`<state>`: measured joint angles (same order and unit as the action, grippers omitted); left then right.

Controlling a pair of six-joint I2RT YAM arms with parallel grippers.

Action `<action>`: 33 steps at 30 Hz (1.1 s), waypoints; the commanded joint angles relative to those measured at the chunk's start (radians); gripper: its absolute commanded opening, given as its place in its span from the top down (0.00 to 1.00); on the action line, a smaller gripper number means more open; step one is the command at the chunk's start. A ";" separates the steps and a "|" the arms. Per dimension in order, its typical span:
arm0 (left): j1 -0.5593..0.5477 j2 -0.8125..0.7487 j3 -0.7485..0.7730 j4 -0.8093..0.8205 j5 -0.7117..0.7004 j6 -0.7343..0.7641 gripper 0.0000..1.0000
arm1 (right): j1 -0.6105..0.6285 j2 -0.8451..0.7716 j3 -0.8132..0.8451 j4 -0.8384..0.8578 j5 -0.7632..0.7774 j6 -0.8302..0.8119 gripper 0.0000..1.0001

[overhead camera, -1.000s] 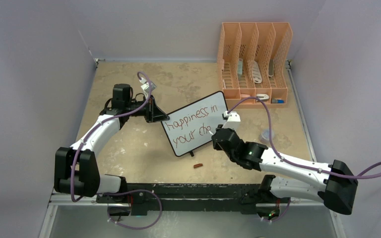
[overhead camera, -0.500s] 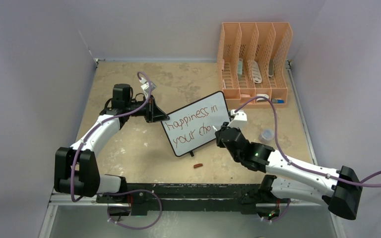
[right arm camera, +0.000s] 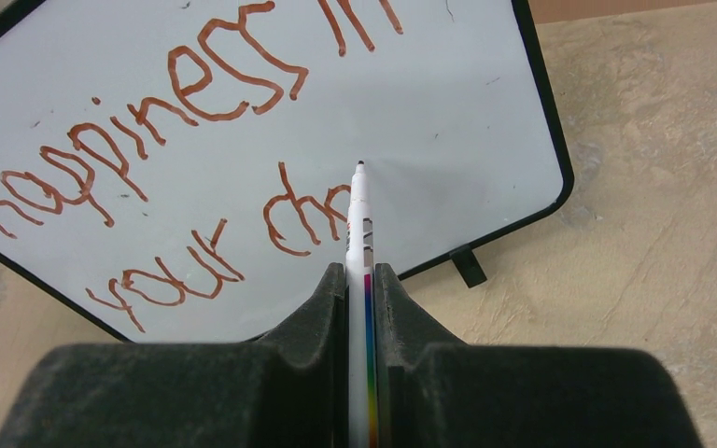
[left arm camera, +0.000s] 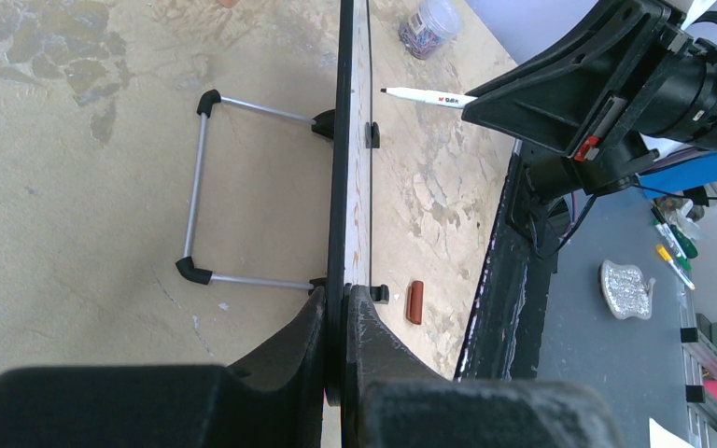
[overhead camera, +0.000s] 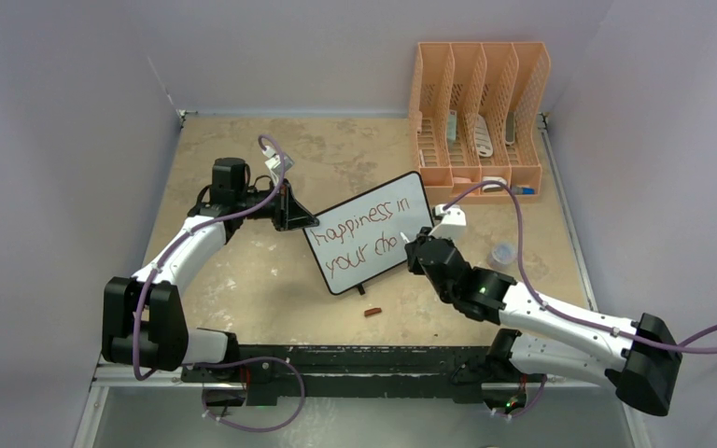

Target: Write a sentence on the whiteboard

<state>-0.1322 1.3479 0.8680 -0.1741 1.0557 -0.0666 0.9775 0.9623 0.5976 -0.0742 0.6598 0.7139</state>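
Clamping the whiteboard (right arm camera: 467, 140) by its edge, the left gripper (left arm camera: 344, 301) has jaws pinched tight; the right gripper (right arm camera: 361, 280) squeezes a marker (right arm camera: 358, 219), tip near "cho" in the sentence (overhead camera: 362, 227).

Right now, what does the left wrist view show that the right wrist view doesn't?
Left wrist only: the wire stand behind the whiteboard, the left hand clamped on its edge, and a small brown cap on the table. Right wrist only: the red-brown lettering, face-on and readable. Both: the whiteboard, and the marker gripped in the right hand.
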 commanded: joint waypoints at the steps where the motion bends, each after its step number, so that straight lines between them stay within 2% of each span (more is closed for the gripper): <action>1: 0.003 0.022 -0.002 -0.042 -0.135 0.047 1.00 | -0.011 0.009 -0.006 0.057 -0.001 -0.017 1.00; 23: 0.003 0.023 -0.001 -0.041 -0.133 0.047 1.00 | -0.036 0.065 -0.020 0.108 -0.040 -0.023 1.00; 33: 0.003 0.023 -0.001 -0.041 -0.134 0.049 1.00 | -0.045 0.034 -0.019 0.083 -0.035 -0.009 1.00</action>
<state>-0.1333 1.3479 0.8680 -0.1745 1.0515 -0.0673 0.9451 1.0142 0.5808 -0.0002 0.6094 0.6994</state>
